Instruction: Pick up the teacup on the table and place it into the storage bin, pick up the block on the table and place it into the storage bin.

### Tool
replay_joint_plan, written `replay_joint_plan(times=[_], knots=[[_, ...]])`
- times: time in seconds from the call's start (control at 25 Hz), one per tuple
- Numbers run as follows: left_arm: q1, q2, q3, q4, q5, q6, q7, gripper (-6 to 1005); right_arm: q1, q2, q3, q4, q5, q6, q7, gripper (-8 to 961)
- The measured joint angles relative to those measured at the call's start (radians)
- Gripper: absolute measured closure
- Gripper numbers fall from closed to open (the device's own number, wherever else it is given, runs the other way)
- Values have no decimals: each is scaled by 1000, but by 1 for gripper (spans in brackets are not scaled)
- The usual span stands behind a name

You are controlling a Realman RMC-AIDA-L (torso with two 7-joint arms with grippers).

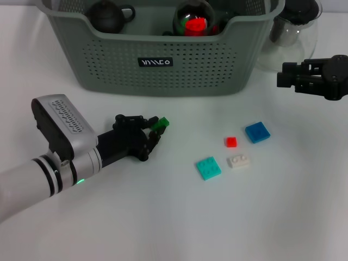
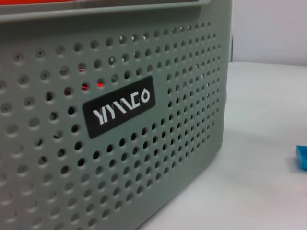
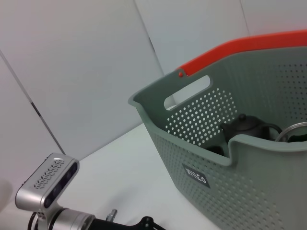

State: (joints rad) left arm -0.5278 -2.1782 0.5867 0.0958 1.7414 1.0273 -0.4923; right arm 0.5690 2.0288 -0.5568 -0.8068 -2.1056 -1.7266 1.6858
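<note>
The grey-green storage bin (image 1: 109, 60) stands at the back of the white table, and its perforated wall (image 2: 158, 158) fills the left wrist view. My left gripper (image 1: 155, 129) lies low over the table in front of the bin, closing on a small green block (image 1: 160, 124) at its fingertips. Loose on the table to its right are a teal block (image 1: 209, 168), a white block (image 1: 238, 161), a red block (image 1: 231, 142) and a blue block (image 1: 257, 132). No teacup shows on the table. My right gripper (image 1: 288, 76) hovers at the right, beside the bin's corner.
Inside the bin sit a black teapot (image 1: 109, 16) and a round glass piece with something red in it (image 1: 194, 22). A clear glass pitcher (image 1: 296, 30) stands right of the bin, behind my right gripper. The bin's far rim is orange (image 3: 249, 48).
</note>
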Motion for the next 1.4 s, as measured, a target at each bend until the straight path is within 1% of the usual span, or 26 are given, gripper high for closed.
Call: replay_joint_plan(times=[0.12,0.24,0.32,0.44,0.56,0.64,0.68,0.76,0.8,0.84,0.88,0.92,1.04,1.08,1.16,1.28,1.4], knots=[[7,0,-4,3,-2,28,-1,752,0,-1,0,0,1,-2,0,540],[30,4,-7,28,-4,107,-25,798,0,-1,0,0,2,-3,0,540],[57,6,-7,74,-1,181,-94,811,0,-1,0,0,2,-4,0,540],[104,14,0,192,17,332,-281,803,-1,-1,0,0,3,-5,1,541],[154,29,-2,353,39,543,-516,795,-1,-2,0,0,4,-5,1,541],[170,43,-33,458,33,715,-674,789,0,-2,0,0,4,-5,1,541],[170,48,-50,494,25,770,-724,786,0,-2,-1,0,4,-5,1,541],[143,52,-102,598,-3,881,-886,781,0,0,-2,0,4,-4,-2,540],[119,55,-117,649,-21,911,-958,778,0,2,-3,0,4,-4,-4,540],[93,56,-119,692,-31,914,-1026,775,0,3,-3,0,4,-3,-6,540],[62,58,-119,732,-41,912,-1090,772,-1,3,-3,0,4,-3,-6,540],[16,61,-113,775,-42,886,-1166,770,-1,5,-5,0,4,-1,-7,540],[-93,69,-72,829,-24,769,-1300,761,-1,7,-8,0,4,0,-8,540],[-140,75,-25,839,-11,684,-1354,758,-1,7,-9,0,4,1,-8,540],[-209,85,75,843,12,533,-1417,753,0,7,-9,0,3,1,-8,540],[-281,92,239,840,77,278,-1492,744,3,8,-9,0,3,1,-7,540],[-336,87,404,802,196,41,-1576,736,4,8,-9,0,2,2,-7,541]])
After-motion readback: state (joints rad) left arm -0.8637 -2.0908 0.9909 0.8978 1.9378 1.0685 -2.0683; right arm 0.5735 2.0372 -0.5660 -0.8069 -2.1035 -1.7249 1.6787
